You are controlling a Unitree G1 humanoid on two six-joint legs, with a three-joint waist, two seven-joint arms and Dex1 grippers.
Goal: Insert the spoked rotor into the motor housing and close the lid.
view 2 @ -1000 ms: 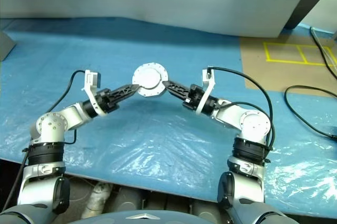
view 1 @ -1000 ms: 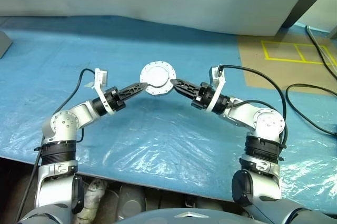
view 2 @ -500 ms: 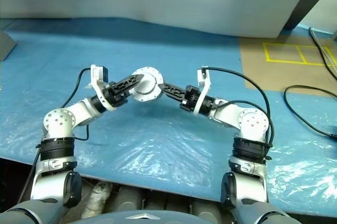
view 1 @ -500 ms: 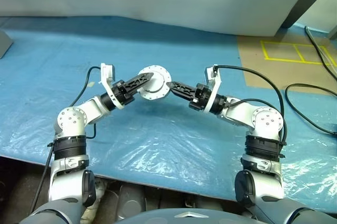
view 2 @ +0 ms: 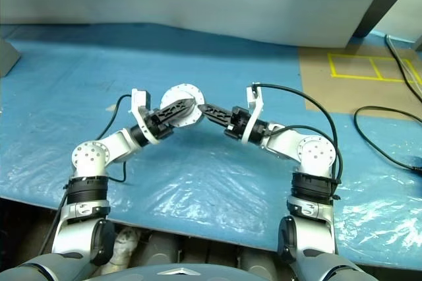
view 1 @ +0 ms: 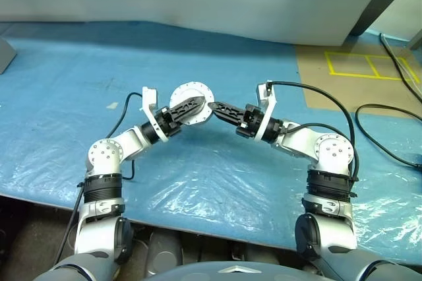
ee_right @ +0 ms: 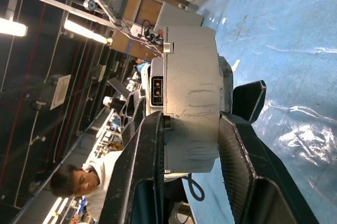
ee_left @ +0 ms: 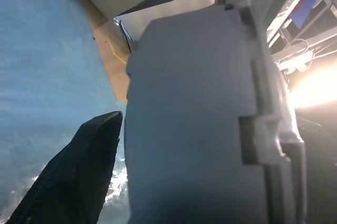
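Now both arms reach inward, elbows out, meeting above the blue sheet (view 1: 198, 182). R gripper (view 1: 212, 105) points toward 9 o'clock, fingers clamped across the edge of the closed motor unit (view 1: 186, 95), lid side toward the cam, held up in the air. L gripper (view 1: 196, 105) points toward 2 o'clock, jaws spread wide across the unit; prob. touching it, hard to say. Yellow tape square (view 1: 368, 65) sits at 2 o'clock on the brown floor.

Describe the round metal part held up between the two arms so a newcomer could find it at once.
Above the blue plastic sheet, the two arms meet at mid-picture. Between their black fingers sits the motor housing, a pale silver disc with small bolt holes round its rim, the one round thing there.
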